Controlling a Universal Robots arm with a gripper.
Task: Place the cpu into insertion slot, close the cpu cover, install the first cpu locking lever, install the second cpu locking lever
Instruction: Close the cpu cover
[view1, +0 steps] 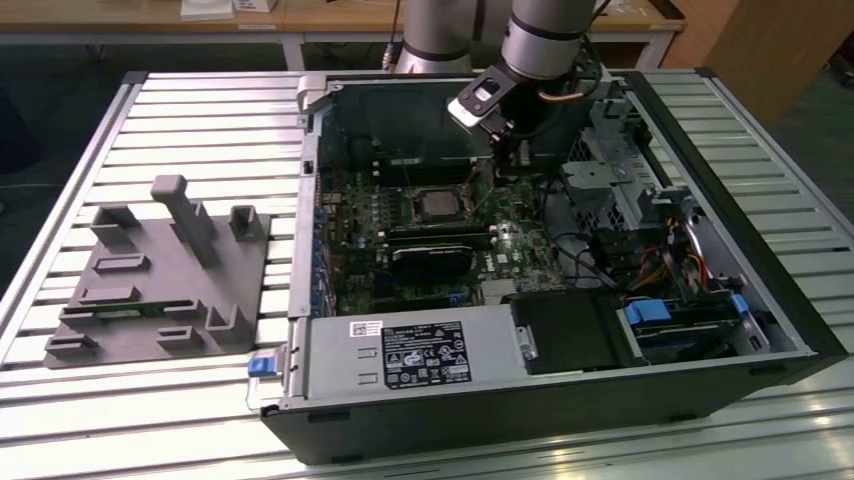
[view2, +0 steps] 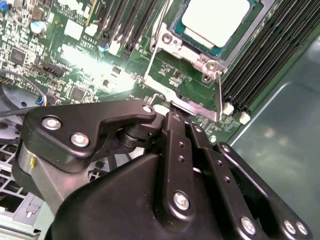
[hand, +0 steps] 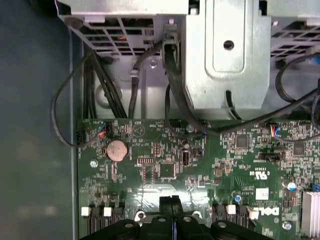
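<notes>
One arm enters the exterior view at twelve o'clock and dips into an open computer case (view1: 534, 425) lying on the slatted bench (view1: 200, 110). Its gripper (view1: 513, 160) hangs low over the green motherboard (view1: 354, 250). The insertion slot (view1: 438, 203) sits at about eight o'clock of it, near but apart. At nine o'clock of the case, well apart, a grey moulded fixture (view1: 160, 280) rests on the bench.

In the second wrist view the cpu (view2: 215, 20) lies flat in the slot, pale top up. The cpu cover (view2: 200, 59) is still open, standing up on the gripper's side as a silvery frame. Two thin wire levers (view2: 151, 52) run along the frame's sides; whether they are hooked I cannot tell. The gripper (view2: 172, 114) has its tip just beside the frame's near edge, and long black memory slots (view2: 260, 55) flank the socket.

In the first wrist view the jaws are together, with nothing seen between them. The gripper (hand: 170, 202) is poised close above the board, with a coin cell (hand: 117, 149), black cables (hand: 175, 90) and a metal drive cage (hand: 225, 50) beyond.
</notes>
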